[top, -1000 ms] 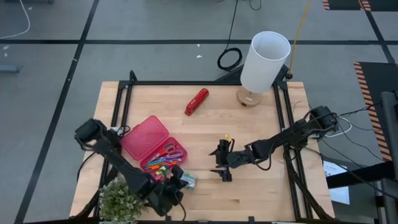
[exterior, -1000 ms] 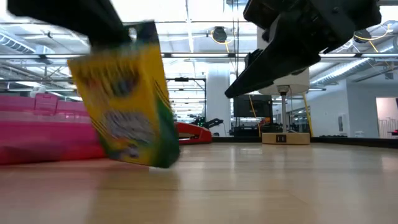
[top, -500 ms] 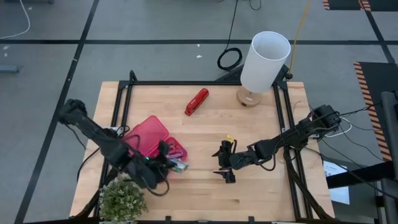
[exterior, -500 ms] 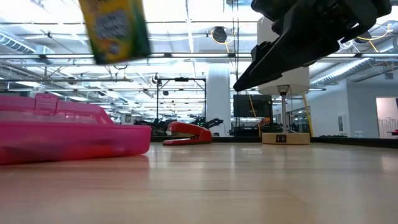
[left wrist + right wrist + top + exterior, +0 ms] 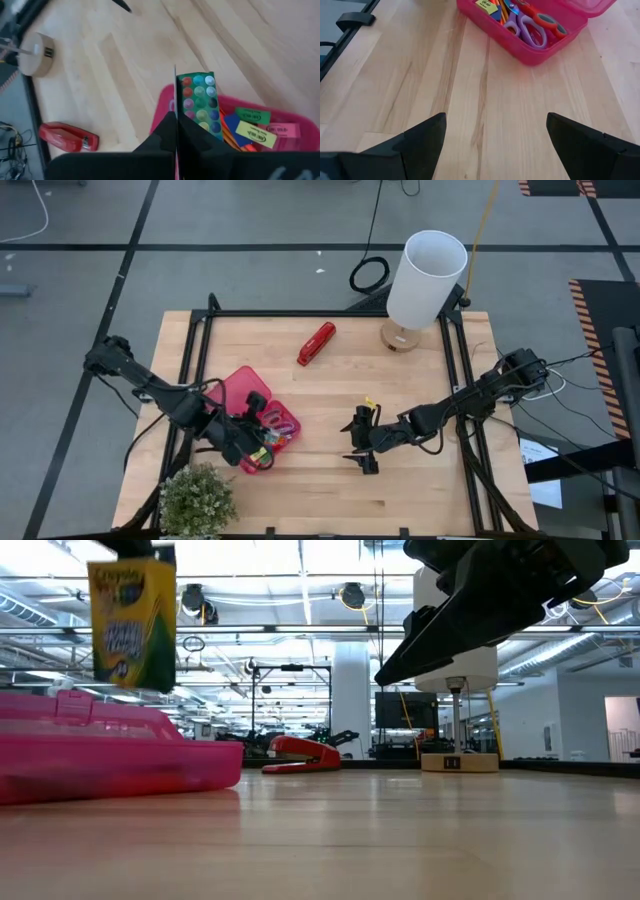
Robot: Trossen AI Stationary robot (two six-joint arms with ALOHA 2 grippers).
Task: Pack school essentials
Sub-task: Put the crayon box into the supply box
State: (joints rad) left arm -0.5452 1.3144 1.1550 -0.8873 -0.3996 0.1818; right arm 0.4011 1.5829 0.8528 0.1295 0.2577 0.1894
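Note:
The green-yellow crayon box (image 5: 132, 625) hangs upright in the air over the open pink case (image 5: 240, 412), and my left gripper (image 5: 258, 446) is shut on its upper end. In the case's tray lie purple scissors (image 5: 532, 26), red-handled scissors (image 5: 551, 21) and small coloured erasers (image 5: 255, 125). The case rests flat on the table. My right gripper (image 5: 358, 442) stands open over bare wood at the table's middle right, a little above the table, with nothing between its fingers (image 5: 422, 135). My left gripper pinches the crayon box's upper end (image 5: 135, 565) between its two fingers, coming from above and pointing down. The box hangs upright below the fingers (image 5: 167, 131), lifted clear, its lower end (image 5: 200, 95) over the case's tray.
A red stapler (image 5: 316, 343) lies at the far middle of the table. A white lamp (image 5: 425, 280) stands at the far right corner. A small green plant (image 5: 195, 502) sits at the near left corner. Bare wood lies between the case and my right gripper.
My left gripper has lifted the crayon box from just above the table near the front edge and carried it up and leftward, over the pink case. The box, tilted a second ago, now hangs upright.

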